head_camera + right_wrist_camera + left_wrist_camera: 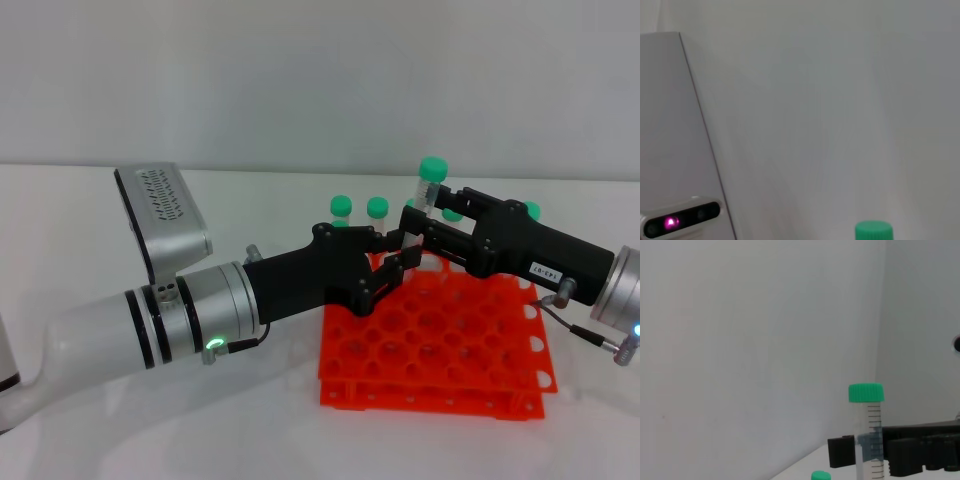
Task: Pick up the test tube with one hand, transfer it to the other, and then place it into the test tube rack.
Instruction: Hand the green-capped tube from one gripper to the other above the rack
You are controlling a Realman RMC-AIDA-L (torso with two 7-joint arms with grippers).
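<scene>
The right claw (418, 222) reaches in from the right of the head view and is closing around the test tube (429, 190), which is held upright above the far side of the orange test tube rack (432, 340); the tube's green cap stands clear above the fingers. My left claw (392, 262) comes in from the left with its fingertips at the lower part of the same tube; from the head view I cannot tell whether they touch it. Other green-capped tubes (377, 208) stand in the rack's back rows, just behind the two claws. The rack sits on a white desk (200, 430).

In the left wrist view the held tube (868, 435) shows upright with printed marks down its side, the right claw's black body (900, 450) behind it, and another green cap (820, 475) at the lower edge.

I judge this to be the handover, and the risks lie there. If the left claw lets go before the right has closed firmly, the tube would drop onto the rack or desk; if the right closes off-centre, it could tilt the slim tube or twist it out of the grip; the two claws are close enough to collide; a low sweep could knock the standing tubes.
</scene>
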